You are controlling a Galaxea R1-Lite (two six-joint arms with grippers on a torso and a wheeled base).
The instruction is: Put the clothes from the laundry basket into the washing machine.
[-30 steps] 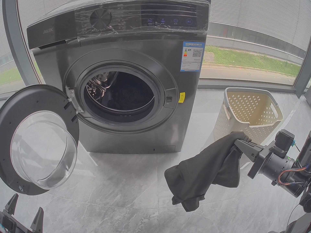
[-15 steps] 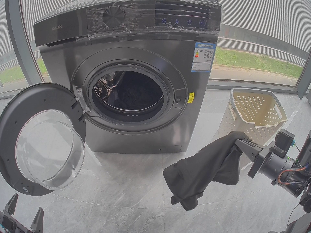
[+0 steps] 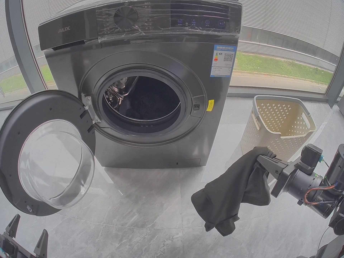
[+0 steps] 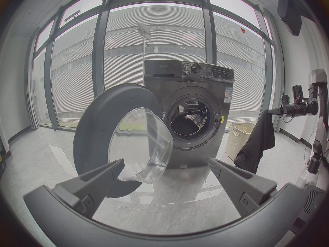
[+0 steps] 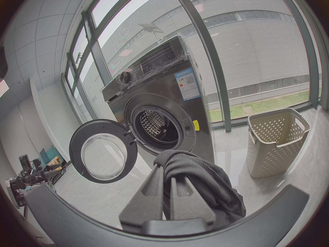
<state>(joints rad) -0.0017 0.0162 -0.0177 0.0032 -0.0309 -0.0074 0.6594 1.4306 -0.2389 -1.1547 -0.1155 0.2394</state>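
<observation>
**Right pincer holding a dark garment in front of the open washer**

The right gripper (image 3: 263, 160) is clenched on a black, floppy piece of clothing (image 3: 233, 190). It's pinched at the top edge, and the rest hangs down in a bunch above the floor without touching it. The garment hangs in front of the cream perforated plastic laundry basket (image 3: 283, 126), between the basket and the washer but much nearer the basket.

The basket stands on the floor just right of the grey front-loading washing machine (image 3: 150, 54), close to the window. The machine's round door with the clear bowl-shaped glass (image 3: 46, 154) is swung wide open to the left. Something dark (image 3: 143, 103) is lying in the drum.

The left gripper (image 4: 165, 161) sits low on the left, near the open door, with its fingers spread well apart.

The floor is glossy grey marble-look tile (image 3: 143, 205), and the light bounces off it. Floor-to-ceiling windows with dark frames (image 3: 286, 25) run behind the washer, looking out on a strip of grass and a ribbed grey building.
</observation>
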